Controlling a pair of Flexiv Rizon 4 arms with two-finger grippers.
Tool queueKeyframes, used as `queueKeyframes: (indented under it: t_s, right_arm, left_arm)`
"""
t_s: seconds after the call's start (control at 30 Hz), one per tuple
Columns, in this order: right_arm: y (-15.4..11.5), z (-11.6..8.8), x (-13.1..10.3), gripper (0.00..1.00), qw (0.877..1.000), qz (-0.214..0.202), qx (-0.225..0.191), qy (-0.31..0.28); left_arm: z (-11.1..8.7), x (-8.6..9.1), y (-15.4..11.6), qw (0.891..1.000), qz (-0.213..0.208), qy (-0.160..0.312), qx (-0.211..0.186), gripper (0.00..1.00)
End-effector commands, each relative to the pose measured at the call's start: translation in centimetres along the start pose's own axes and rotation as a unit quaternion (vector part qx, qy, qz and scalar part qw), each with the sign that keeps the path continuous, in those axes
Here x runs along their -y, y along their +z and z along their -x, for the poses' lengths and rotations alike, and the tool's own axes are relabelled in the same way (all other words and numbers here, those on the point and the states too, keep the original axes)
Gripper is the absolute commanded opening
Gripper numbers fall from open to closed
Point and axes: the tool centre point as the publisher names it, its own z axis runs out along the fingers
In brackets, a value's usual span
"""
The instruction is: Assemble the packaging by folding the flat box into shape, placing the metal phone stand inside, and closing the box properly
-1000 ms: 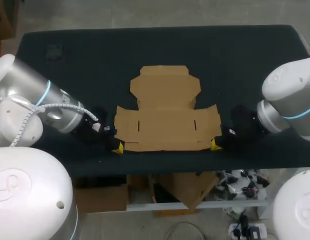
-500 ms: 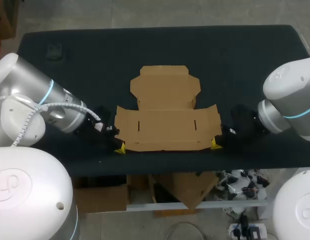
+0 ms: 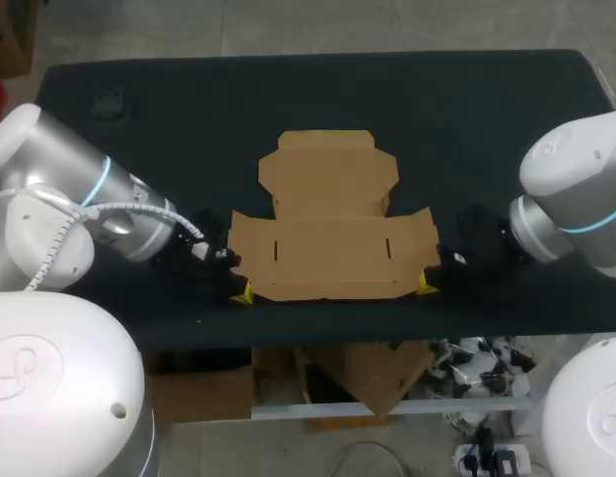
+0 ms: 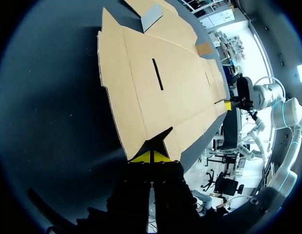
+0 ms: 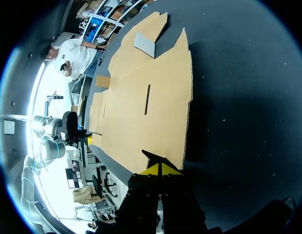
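The flat cardboard box (image 3: 333, 234) lies unfolded on the dark counter (image 3: 487, 119), in the middle and toward its near edge. The left hand (image 3: 243, 292) sits low at the box's near left corner, and the right hand (image 3: 427, 286) at its near right corner. Each has its two yellow tips pressed together, gripping nothing, with the points right at the cardboard's edge.
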Motion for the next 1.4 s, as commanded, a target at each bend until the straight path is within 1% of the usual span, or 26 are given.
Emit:
queueKeyframes:
  t_s: [0.03,0.43,0.87,1.2,1.4]
  right_arm:
    - [-0.1,0.0,0.0,0.00,1.000,0.001,-0.002,0.001]
    - [-0.2,-0.6,0.0,0.00,1.000,0.015,0.004,0.013]
    - [-0.4,-1.0,0.3,0.00,1.000,0.004,-0.002,0.031]
    - [-0.6,-1.2,0.2,0.00,0.999,0.009,-0.001,0.037]
    - [-0.5,-1.0,0.0,0.00,0.999,0.009,-0.003,0.040]
  left_arm:
    - [-0.3,0.0,0.0,1.000,0.001,0.001,0.004,0.00]
    - [-0.4,-0.3,0.0,1.000,0.001,0.004,0.005,0.00]
    - [-0.7,-0.4,0.3,1.000,0.006,0.006,0.010,0.00]
    - [-1.3,-0.4,0.0,1.000,0.003,0.011,0.017,0.00]
    - [-1.3,-0.4,-0.1,1.000,0.006,0.013,0.022,0.00]
